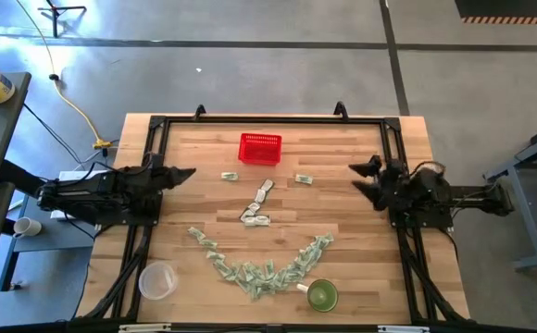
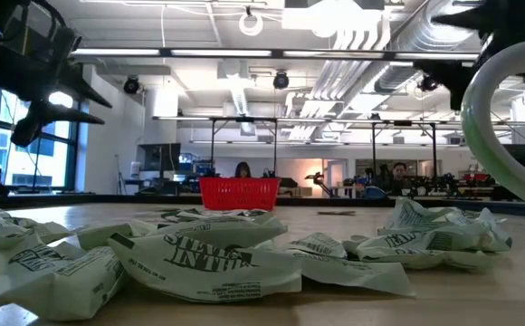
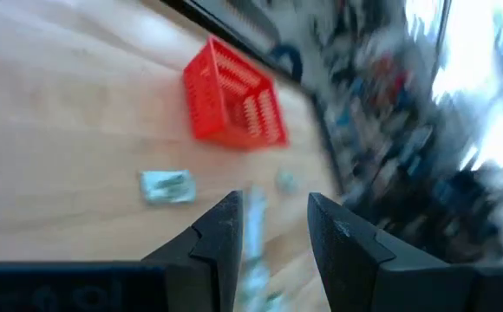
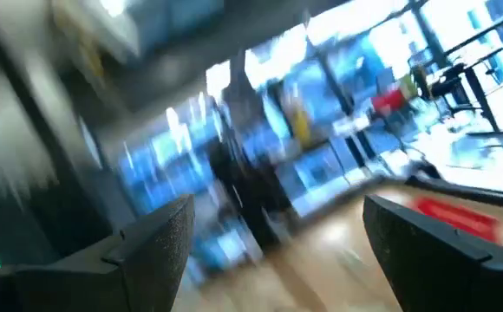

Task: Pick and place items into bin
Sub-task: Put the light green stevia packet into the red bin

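Here both spread, empty hands, left hand (image 1: 187,173) and right hand (image 1: 355,175), flank the red basket (image 1: 259,149).

Crumpled items (image 2: 199,258) in the low view are showing dark printed lettering, right way up and creased; "IN THE" is reading clearly. Nothing else is carrying legible text.

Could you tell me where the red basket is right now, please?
In the high view the red basket sits near the table's far edge, about centred between the arms, with paper pieces scattered just in front.
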Tool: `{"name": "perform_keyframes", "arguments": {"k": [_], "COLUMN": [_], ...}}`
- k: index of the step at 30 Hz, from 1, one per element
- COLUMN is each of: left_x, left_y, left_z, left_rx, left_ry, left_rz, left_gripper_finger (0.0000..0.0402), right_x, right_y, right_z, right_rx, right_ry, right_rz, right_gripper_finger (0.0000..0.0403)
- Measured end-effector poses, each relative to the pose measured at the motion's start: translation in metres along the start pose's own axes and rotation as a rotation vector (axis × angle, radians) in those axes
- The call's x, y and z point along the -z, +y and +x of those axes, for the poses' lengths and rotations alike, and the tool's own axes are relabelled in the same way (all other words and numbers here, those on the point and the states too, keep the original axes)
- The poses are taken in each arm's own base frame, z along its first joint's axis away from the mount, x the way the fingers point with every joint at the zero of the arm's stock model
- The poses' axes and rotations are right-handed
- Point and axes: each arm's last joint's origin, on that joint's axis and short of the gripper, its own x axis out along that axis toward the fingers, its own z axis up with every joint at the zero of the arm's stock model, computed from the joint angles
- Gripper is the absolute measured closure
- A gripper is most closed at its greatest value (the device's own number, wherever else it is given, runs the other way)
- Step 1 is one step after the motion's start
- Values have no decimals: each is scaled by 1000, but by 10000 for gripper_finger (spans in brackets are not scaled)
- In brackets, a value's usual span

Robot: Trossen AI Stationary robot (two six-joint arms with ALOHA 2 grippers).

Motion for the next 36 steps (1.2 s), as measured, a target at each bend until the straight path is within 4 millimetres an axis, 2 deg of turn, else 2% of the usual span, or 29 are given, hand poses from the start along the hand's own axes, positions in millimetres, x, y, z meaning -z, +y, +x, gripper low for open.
{"name": "perform_keyframes", "arguments": {"k": [2,5,7,10,15,19,23,27,30,32,36], "left_x": [-2,-4,-4,-3,-3,-4,-4,-1,0,1,0], "left_y": [0,3,8,12,10,2,1,1,1,1,1], "left_z": [0,0,-1,-1,-1,0,0,0,0,0,0], "left_rx": [-4,-39,-84,-121,-104,-31,-25,-12,-7,-4,-4], "left_ry": [-59,-141,-174,-152,-149,-151,-126,-32,5,14,11], "left_rz": [-112,-155,-130,-109,-123,-197,-109,17,94,124,176], "left_gripper_finger": [236,236,236,236,236,236,236,236,236,236,236], "right_x": [-18,-49,-59,-61,-41,-38,-32,-18,-8,-1,16], "right_y": [4,12,15,18,8,12,14,12,7,0,-19], "right_z": [-2,-15,-22,-24,-6,13,40,70,88,97,106], "right_rx": [47,78,69,40,207,252,384,508,616,725,943], "right_ry": [-244,-636,-748,-758,-541,-378,-199,81,348,516,763], "right_rz": [103,245,209,118,147,223,254,239,177,75,-98], "right_gripper_finger": [79,79,79,79,79,79,79,79,79,79,79]}}
